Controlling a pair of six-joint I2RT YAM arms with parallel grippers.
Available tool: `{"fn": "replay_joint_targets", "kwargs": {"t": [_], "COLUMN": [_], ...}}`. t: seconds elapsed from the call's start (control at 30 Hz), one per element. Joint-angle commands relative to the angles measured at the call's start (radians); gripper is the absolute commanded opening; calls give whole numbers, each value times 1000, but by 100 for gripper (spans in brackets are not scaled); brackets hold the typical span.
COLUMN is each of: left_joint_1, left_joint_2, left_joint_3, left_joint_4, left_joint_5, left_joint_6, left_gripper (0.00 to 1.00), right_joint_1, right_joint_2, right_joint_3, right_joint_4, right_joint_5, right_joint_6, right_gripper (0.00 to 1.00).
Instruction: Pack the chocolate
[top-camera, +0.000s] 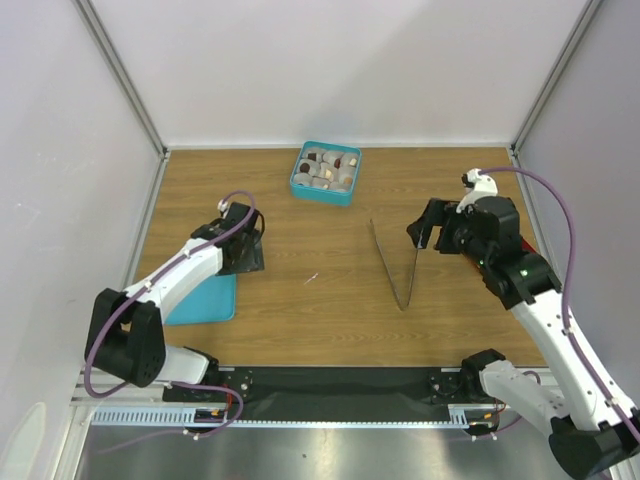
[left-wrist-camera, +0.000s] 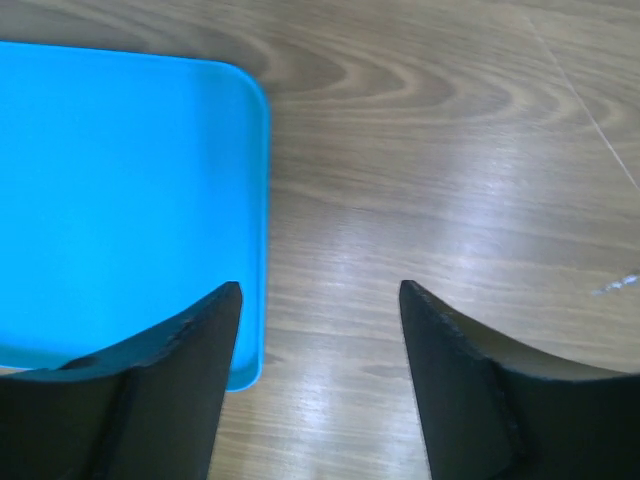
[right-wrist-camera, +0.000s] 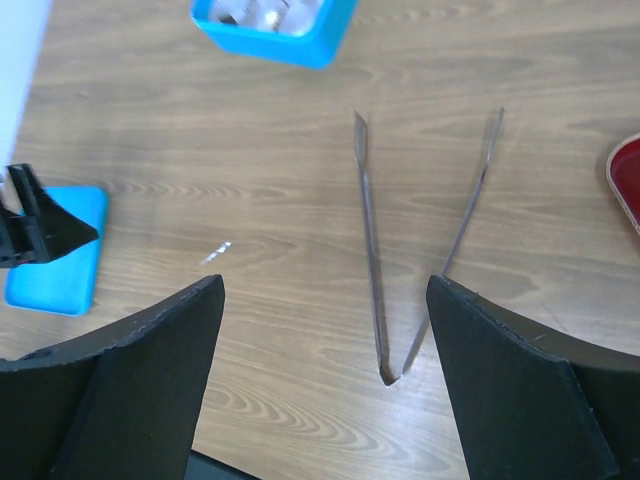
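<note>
The chocolate (top-camera: 325, 168) sits inside the teal box (top-camera: 322, 196); the blue lid (top-camera: 205, 300) lies well left of the box. Left fingers (left-wrist-camera: 180, 380) and right fingers (right-wrist-camera: 150, 370) stand apart, empty. We should centre the lid's edge between the left ones before closing.

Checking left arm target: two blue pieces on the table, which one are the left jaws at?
The flat blue piece on the near left; the jaws straddle its edge. The other, the deep box holding chocolates, sits far centre.

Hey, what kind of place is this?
Probably a robotics lab test cell: a wooden tabletop walled by white panels on aluminium posts, with left arm and right arm bolted at its near edge.
</note>
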Motion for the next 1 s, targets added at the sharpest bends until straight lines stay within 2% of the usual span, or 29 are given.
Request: {"fn": "replay_joint_targets", "kwargs": {"t": [0.0, 0.2, 0.4, 0.57, 0.63, 0.8, 0.97], "left_joint_1": [20, 37, 51, 51, 50, 62, 91], "left_joint_2": [7, 116, 157, 140, 120, 73, 86], "left_joint_3": [0, -60, -55, -64, -55, -23, -57], "left_joint_4": [58, 101, 113, 129, 115, 83, 100], "left_joint_5": [-2, 17, -15, 16, 28, -44, -27], "left_joint_6": [22, 22, 7, 1, 1, 13, 22], "left_gripper": [68, 56, 55, 58, 56, 56, 54], "right_joint_1": [-5, -5, -2, 1, 1, 3, 3], "right_joint_2": [-50, -81, -101, -107, -103, -84, -78], "right_joint_3": [-17, -37, -42, -57, -57, -48, -45], "right_joint_4": [21, 26, 18, 29, 30, 40, 34], "right_joint_5": [-28, -60, -54, -60, -59, -77, -80], "right_joint_6": [-5, 2, -9, -11, -14, -12, -18], "right_gripper": [89, 89, 89, 89, 89, 89, 89]}}
